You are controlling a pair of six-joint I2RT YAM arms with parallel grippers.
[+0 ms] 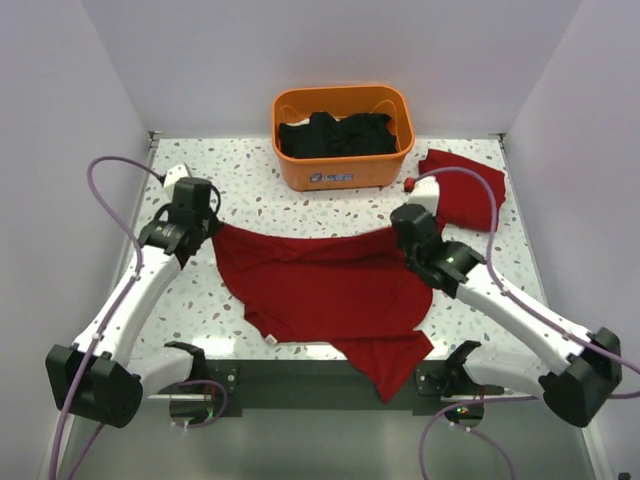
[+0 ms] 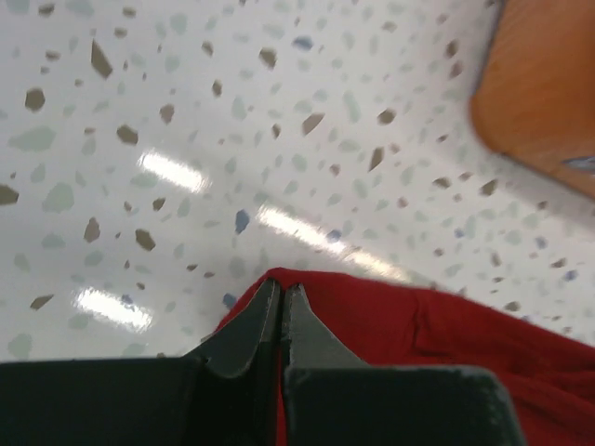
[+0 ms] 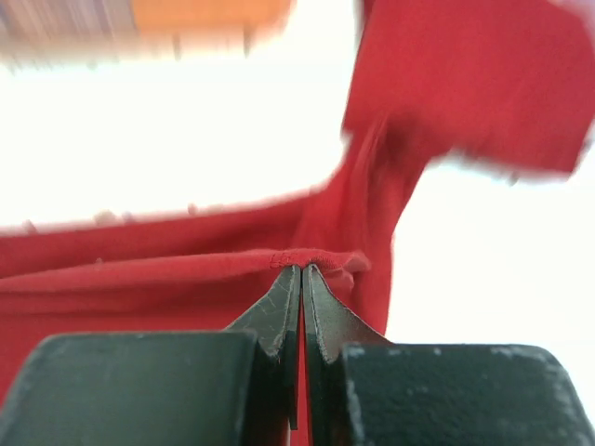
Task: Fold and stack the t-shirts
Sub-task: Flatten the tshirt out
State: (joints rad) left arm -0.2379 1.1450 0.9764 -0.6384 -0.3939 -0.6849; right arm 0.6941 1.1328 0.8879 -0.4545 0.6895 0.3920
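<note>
A dark-red t-shirt (image 1: 325, 285) is stretched between my grippers above the table, its lower part hanging over the near edge. My left gripper (image 1: 213, 230) is shut on its left corner; the pinched red cloth (image 2: 390, 325) shows in the left wrist view, with the gripper (image 2: 281, 290) closed on its edge. My right gripper (image 1: 400, 232) is shut on the shirt's right top edge; the gripper (image 3: 303, 271) pinches a hemmed fold of cloth (image 3: 186, 279). A flap of the same shirt (image 1: 465, 185) extends to the back right.
An orange basket (image 1: 345, 170) with dark clothes (image 1: 335, 135) stands at the back centre; its corner shows in the left wrist view (image 2: 548, 102). White walls close in the speckled table (image 1: 260, 190) on three sides.
</note>
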